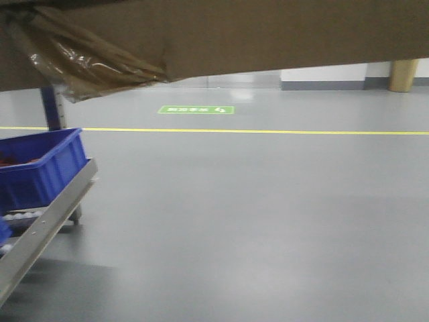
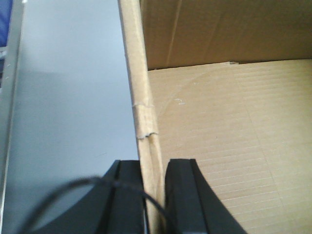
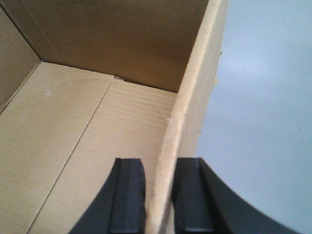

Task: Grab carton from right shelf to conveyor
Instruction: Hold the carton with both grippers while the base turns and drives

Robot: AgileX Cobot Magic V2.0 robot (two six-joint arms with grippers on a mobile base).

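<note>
The carton (image 1: 268, 33) is a plain brown cardboard box filling the top of the front view, off the floor, with a crumpled glossy tape scrap (image 1: 87, 60) hanging at its left corner. In the left wrist view, my left gripper (image 2: 155, 165) is shut on the carton's left wall (image 2: 139, 73), one finger outside and one inside the open box. My right gripper (image 3: 160, 163) is shut on the carton's right wall (image 3: 195, 97) in the same way. Both wrist views look down onto the empty carton bottom (image 3: 73, 136). The right shelf and the conveyor are out of view.
A blue bin (image 1: 40, 168) sits on a sloping metal rack rail (image 1: 47, 221) at the lower left. Smooth grey floor (image 1: 268, 221) spreads ahead, crossed by a yellow line (image 1: 268, 131), with a green floor sign (image 1: 196, 109) beyond. A beige post (image 1: 404, 74) stands far right.
</note>
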